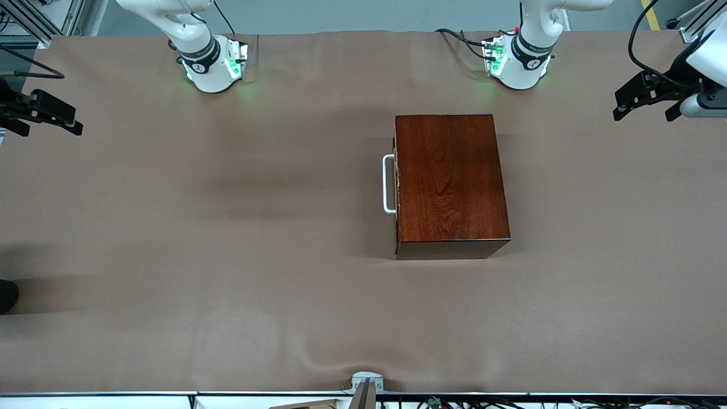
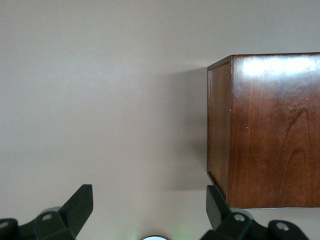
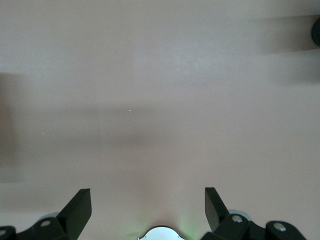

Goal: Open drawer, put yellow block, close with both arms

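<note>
A glossy dark red-brown wooden box (image 1: 448, 182) stands on the table, toward the left arm's end. Its drawer is shut, and the white bar handle (image 1: 388, 184) faces the right arm's end. The yellow block is out of view. My left gripper (image 1: 642, 111) hangs open over the table's edge at the left arm's end. In the left wrist view it (image 2: 148, 202) holds nothing, with the box (image 2: 270, 130) just off one fingertip. My right gripper (image 1: 45, 122) hangs open at the right arm's end. The right wrist view shows it (image 3: 148, 202) over bare table cover, with nothing between its fingers.
A brown cover (image 1: 227, 255) spreads over the whole table, with soft wrinkles near the front edge. The two arm bases (image 1: 213, 65) (image 1: 519, 62) glow green along the edge farthest from the front camera. A grey bracket (image 1: 366, 383) sits at the front edge. A dark object (image 1: 7, 295) pokes in at the right arm's end.
</note>
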Controlling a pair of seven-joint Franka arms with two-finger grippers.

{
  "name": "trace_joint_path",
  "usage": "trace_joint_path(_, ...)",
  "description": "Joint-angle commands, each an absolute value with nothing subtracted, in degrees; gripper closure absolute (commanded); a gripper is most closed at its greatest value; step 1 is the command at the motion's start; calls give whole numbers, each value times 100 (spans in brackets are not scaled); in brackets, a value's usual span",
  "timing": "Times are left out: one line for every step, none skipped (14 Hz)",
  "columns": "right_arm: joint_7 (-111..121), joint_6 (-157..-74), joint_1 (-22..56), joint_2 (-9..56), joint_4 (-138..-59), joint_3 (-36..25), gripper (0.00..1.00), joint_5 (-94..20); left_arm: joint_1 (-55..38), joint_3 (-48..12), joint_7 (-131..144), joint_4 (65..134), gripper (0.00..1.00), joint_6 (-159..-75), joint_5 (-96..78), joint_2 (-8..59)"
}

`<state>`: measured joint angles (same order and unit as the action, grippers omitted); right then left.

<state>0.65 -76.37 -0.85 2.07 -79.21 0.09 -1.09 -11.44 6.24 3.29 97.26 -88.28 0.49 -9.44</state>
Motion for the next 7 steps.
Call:
trace_joint_path(114,-7664,-105,114,-8024,35,0,-62,-1116,589,281,9510,0,-8763,123,-800)
trace_joint_path(114,-7664,-105,106,-8024,35,0,-62,-1108,580,273,9510,0,-8763,123,-800)
trace_joint_path(114,-7664,-105,114,-8024,35,0,-62,-1099,580,272,9510,0,-8763,123,-800)
trace_joint_path(114,-7655,-105,114,-8024,35,0,-62,-1090,589,264,9510,0,-8754,123,-800)
trace_joint_path(114,-7664,-97,114,-8024,35,0,-62,-1090,589,264,9501,0,-8745,123,-800)
trace_joint_path(114,-7655,-97,114,-8024,35,0,-62,-1099,580,264,9501,0,-8745,123,-800)
trace_joint_path(114,-7664,-105,114,-8024,35,0,-62,-1099,580,264,9492,0,-8745,123,-800)
